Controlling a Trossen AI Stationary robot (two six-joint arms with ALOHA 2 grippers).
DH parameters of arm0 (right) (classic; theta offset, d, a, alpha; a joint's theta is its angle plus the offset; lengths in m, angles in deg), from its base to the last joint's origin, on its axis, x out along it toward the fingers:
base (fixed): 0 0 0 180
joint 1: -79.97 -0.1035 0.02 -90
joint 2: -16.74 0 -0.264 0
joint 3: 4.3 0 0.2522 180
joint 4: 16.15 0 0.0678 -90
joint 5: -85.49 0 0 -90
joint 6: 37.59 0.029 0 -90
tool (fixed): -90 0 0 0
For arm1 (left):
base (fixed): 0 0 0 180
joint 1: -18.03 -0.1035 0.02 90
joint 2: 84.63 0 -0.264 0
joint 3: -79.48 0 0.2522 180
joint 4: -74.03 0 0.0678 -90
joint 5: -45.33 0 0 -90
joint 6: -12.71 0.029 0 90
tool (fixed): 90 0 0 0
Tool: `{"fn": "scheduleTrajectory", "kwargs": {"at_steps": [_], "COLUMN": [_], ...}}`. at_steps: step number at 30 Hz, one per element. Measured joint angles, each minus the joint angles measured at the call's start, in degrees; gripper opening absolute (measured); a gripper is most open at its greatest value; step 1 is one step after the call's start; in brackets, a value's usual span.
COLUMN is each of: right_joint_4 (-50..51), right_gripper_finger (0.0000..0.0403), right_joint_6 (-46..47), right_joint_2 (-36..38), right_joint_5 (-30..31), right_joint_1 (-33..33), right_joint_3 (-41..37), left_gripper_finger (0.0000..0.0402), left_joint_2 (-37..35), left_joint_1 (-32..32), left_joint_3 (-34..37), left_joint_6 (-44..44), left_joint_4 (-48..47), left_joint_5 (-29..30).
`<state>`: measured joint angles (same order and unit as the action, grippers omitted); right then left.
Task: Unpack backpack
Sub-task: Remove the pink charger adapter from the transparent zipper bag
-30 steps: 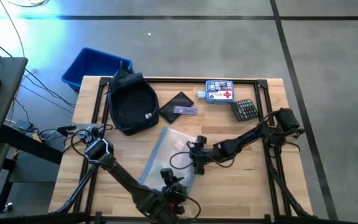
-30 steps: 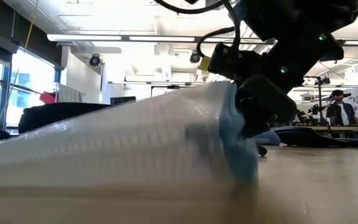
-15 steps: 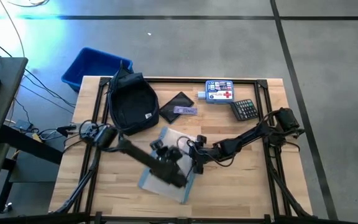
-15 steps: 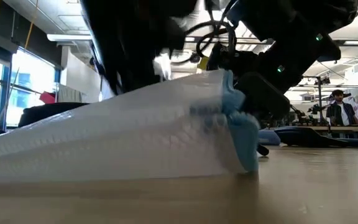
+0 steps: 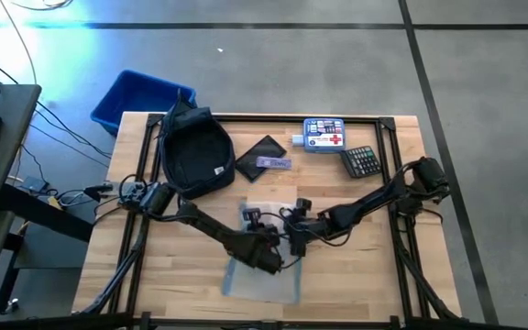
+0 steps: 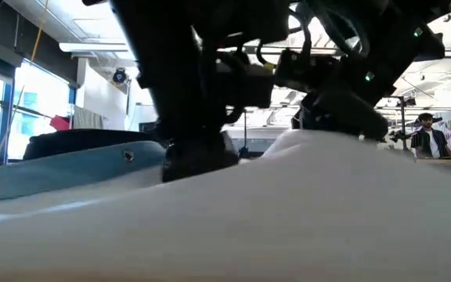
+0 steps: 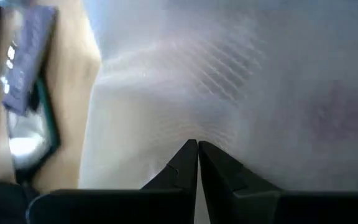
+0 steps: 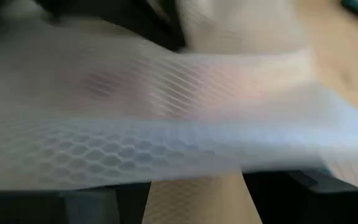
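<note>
A translucent white mesh pouch (image 5: 264,270) with a light-blue edge lies in the middle of the table. Both grippers meet over its far part. My left gripper (image 7: 196,149) is shut on the pouch's mesh face. My right gripper (image 5: 293,229) comes from the right and has the pouch's blue-edged side (image 8: 166,140) between its spread fingers. The dark navy backpack (image 5: 193,154) lies flat at the far left, and no gripper touches it. My left gripper has its shut fingertips (image 7: 188,155) on the pouch's mesh face (image 7: 191,127), slanting down from the near left. Creases fan out from the tips; whether a fold is caught between them I cannot tell. My right gripper holds the pouch at its blue-edged side (image 8: 185,146), slanting down from the table's right. The pouch itself hides the place of contact. That side rides up off the table (image 6: 327,145), while the rest lies on the wood.
A black flat case (image 5: 262,156) with a purple card lies right of the backpack. A first-aid box (image 5: 324,134) and a calculator (image 5: 362,162) lie at the far right. A blue bin (image 5: 140,98) stands beyond the far left corner. A person stands far off in the room (image 6: 427,133).
My left gripper has swung from the near edge toward the table's middle, come down onto the pouch and shut. The pouch has turned and slid toward the near edge, and now fills the low view's foreground. My right gripper has stayed at the pouch.
</note>
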<state>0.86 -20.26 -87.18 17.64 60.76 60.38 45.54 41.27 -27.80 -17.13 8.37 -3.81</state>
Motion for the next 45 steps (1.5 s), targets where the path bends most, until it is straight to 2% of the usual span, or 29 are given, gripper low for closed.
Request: {"fn": "scheduleTrajectory", "kwargs": {"at_steps": [4, 8, 13, 20, 27, 33, 36, 39, 45], "right_joint_4": [3.8, 6.9, -0.8, -11.8, -16.7, -19.3, -21.5, -21.5, -17.9], "right_gripper_finger": [0.0217, 0.0217, 0.0219, 0.0249, 0.0298, 0.0304, 0.0287, 0.0243, 0.0081], "right_joint_6": [-1.4, -2.4, -7.1, -14.8, -14.8, -14.8, -14.8, -14.8, -15.3], "right_joint_2": [0.7, 0.7, 0.8, 0.7, 0.4, -2.8, -4.3, -4.2, -1.9], "right_joint_5": [2.7, 3.1, 3.9, -5.2, -17.4, -19.6, -19.7, -19.7, -19.8], "right_joint_1": [-1.5, -2.4, -1.4, 3.6, 10.3, 11.3, 10.8, 10.8, 10.7], "right_joint_3": [0.0, -0.2, -4.1, -5.0, -5.1, -5.1, -5.1, -5.0, -4.9], "left_gripper_finger": [0.0, 0.0, 0.0, 0.0, 0.0, 0.0, 0.0, 0.0, 0.0], "left_joint_2": [0.0, -0.1, -0.2, -0.2, -0.1, 0.0, 0.0, 0.0, 0.0], "left_joint_1": [-0.1, 0.0, 0.1, -0.5, -0.6, -0.6, -0.6, -0.5, 0.0], "left_joint_3": [1.3, 2.9, 3.8, 3.9, 4.0, 4.0, 4.0, 4.0, 3.8], "left_joint_6": [-2.0, -2.9, -2.9, 3.5, 7.2, 7.4, 7.4, 6.6, 2.1], "left_joint_4": [-1.5, -1.8, -1.2, 3.4, 7.3, 7.9, 7.8, 7.3, 2.3], "left_joint_5": [-0.1, 0.9, 1.4, 1.8, 2.1, 2.6, 2.6, 2.6, 2.6]}}
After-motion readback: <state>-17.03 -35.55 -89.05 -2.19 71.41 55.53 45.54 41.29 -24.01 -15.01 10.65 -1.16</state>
